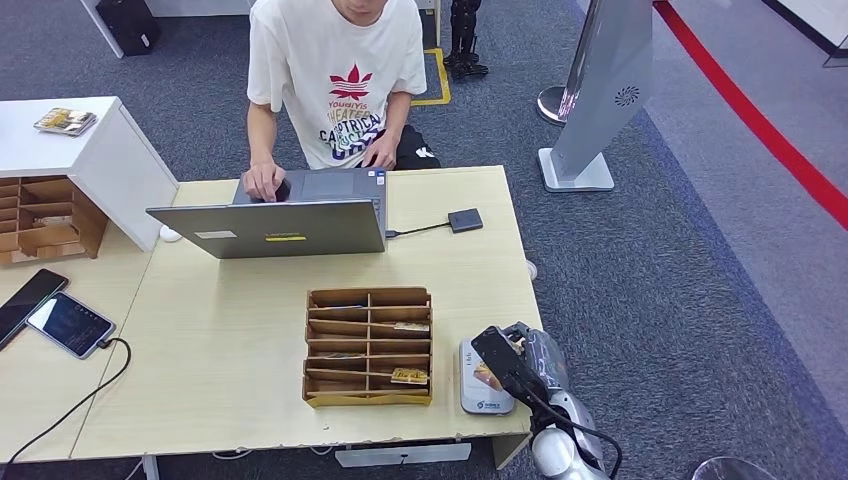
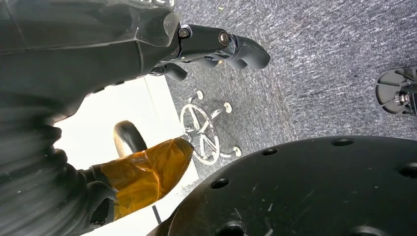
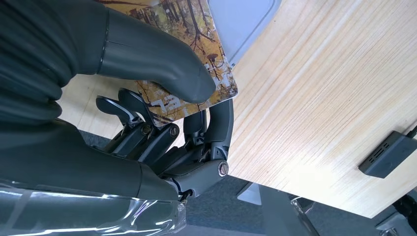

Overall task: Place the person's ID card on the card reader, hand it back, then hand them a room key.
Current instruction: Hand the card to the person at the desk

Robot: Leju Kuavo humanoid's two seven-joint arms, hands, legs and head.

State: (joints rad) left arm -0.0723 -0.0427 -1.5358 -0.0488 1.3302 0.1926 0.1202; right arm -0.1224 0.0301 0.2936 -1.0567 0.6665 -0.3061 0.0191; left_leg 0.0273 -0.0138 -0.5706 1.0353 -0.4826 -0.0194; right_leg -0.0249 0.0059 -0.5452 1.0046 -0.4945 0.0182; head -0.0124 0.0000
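My right hand hangs over the table's front right corner, and in the right wrist view this hand pinches a card printed with autumn trees between thumb and fingers. The card lies low over the white-grey card reader, whose pale corner shows just past the card's edge. A wooden organiser beside the reader holds yellowish key cards. The person sits behind a laptop, one hand on it. My left hand hangs beside my body with thumb and fingers apart, holding nothing.
A small black box on a cable lies right of the laptop and shows again in the right wrist view. Two phones lie at the far left. A white cabinet stands back left, a grey kiosk back right.
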